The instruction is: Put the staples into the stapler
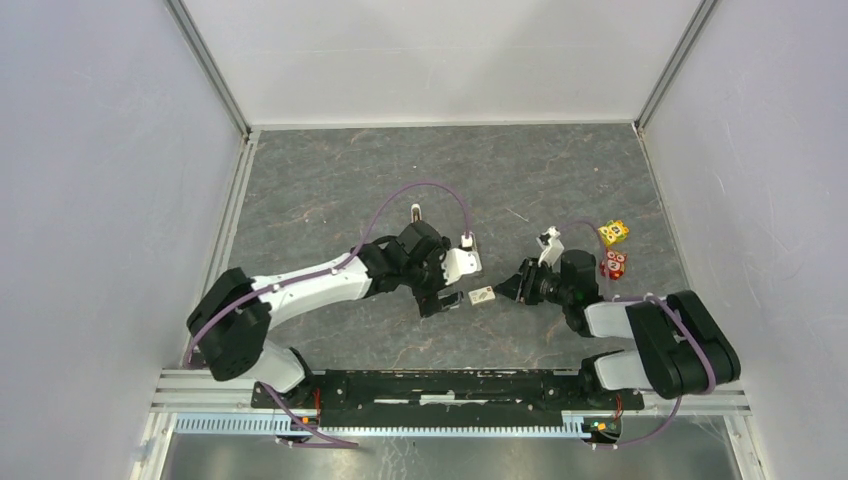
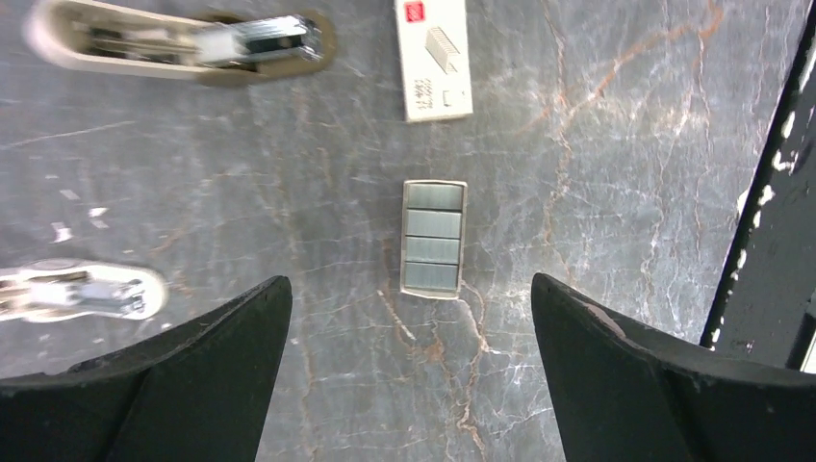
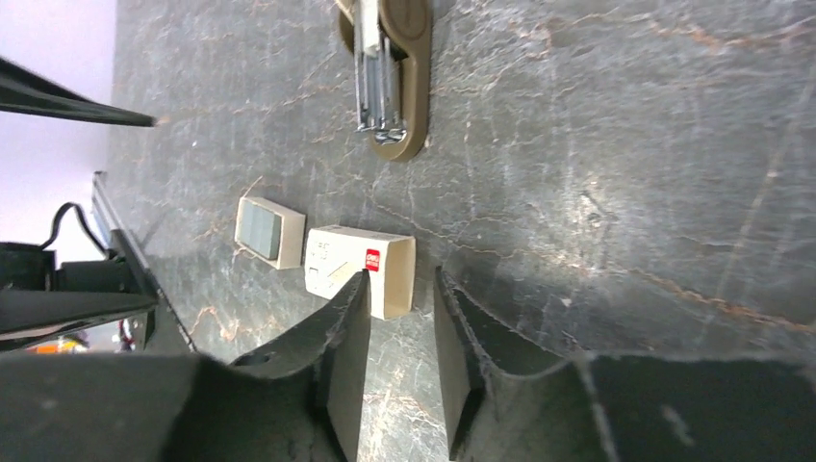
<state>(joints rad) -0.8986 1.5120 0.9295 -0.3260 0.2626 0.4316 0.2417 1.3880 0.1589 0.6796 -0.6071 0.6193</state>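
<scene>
The staples (image 2: 433, 239) are grey strips lying in a small whitish tray on the dark marble table. Their whitish box (image 2: 433, 58) with a red mark lies just beyond the tray. In the top view the box (image 1: 482, 295) sits between the two grippers. The stapler (image 2: 183, 43) lies opened at the upper left, with its metal magazine showing. My left gripper (image 2: 409, 281) hangs wide open above the table, just short of the tray and holding nothing. My right gripper (image 3: 400, 274) is open only a narrow gap, empty, with its tips at the end of the box (image 3: 361, 265). The tray (image 3: 258, 229) and stapler (image 3: 390, 77) lie beyond the box.
A yellow cube (image 1: 614, 232) and a red cube (image 1: 614, 264) with cartoon faces sit close behind the right wrist. Pale walls enclose the table on three sides. The arms' base rail (image 1: 450, 385) runs along the near edge.
</scene>
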